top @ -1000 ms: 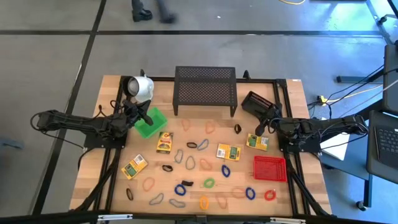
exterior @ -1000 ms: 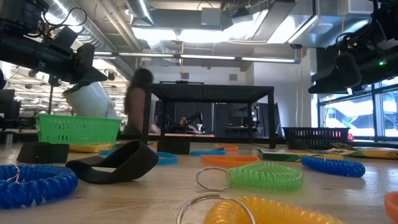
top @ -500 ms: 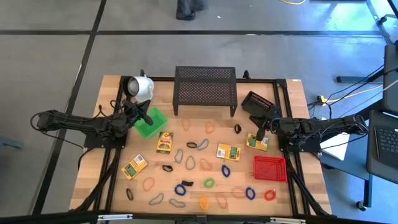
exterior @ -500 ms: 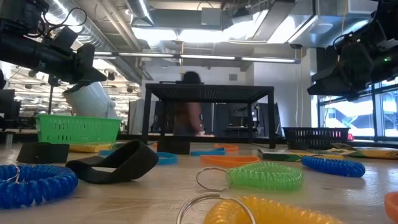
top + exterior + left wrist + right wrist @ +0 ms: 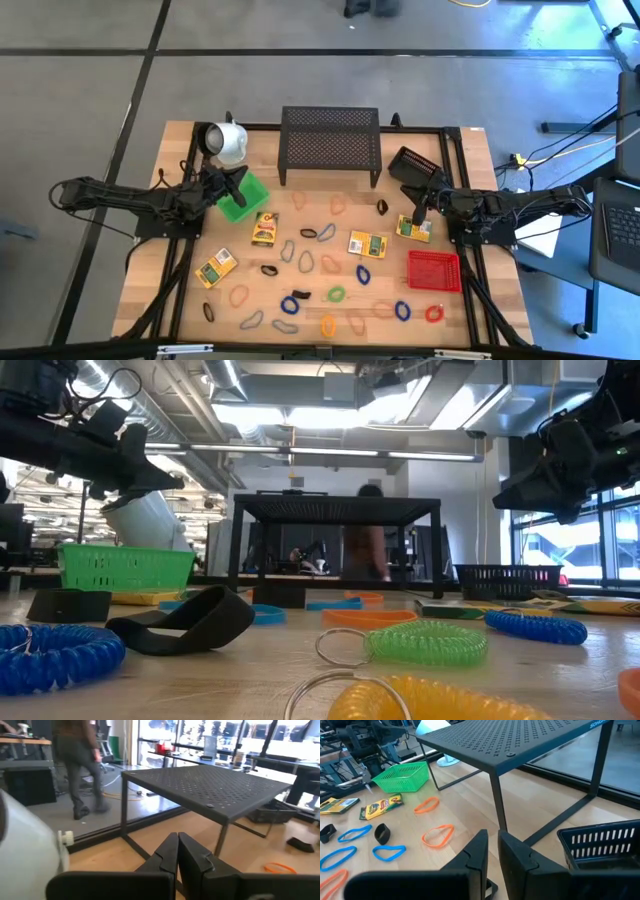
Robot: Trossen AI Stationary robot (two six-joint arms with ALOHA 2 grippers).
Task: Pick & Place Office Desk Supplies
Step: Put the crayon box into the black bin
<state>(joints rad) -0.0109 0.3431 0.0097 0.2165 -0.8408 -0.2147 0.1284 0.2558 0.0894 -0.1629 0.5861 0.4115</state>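
Observation:
Several thin loops, among them a blue one [image 5: 289, 304] and a green one [image 5: 336, 294], lie flat on the wooden table [image 5: 180, 300]. Small yellow boxes [image 5: 265, 228] [image 5: 216, 268] [image 5: 367, 244] lie flat among them. My left gripper [image 5: 236, 184] [image 5: 177, 845] hangs shut and holding nothing above the green basket [image 5: 245, 200]. My right gripper [image 5: 418, 207] [image 5: 493, 842] hangs above another yellow box [image 5: 413, 229]. There is a narrow gap between its fingers and nothing in it.
A black mesh shelf [image 5: 330, 145] stands at the far middle, a white lamp [image 5: 226, 143] at the far left, a black basket [image 5: 412, 165] at the far right, and a red basket [image 5: 434, 270] at the near right. A person walks past beyond the table [image 5: 365, 545].
My right gripper has rolled at the wrist and tipped its fingers a little downward, staying in place. My left gripper has shifted slightly. A person behind the table has walked toward the right.

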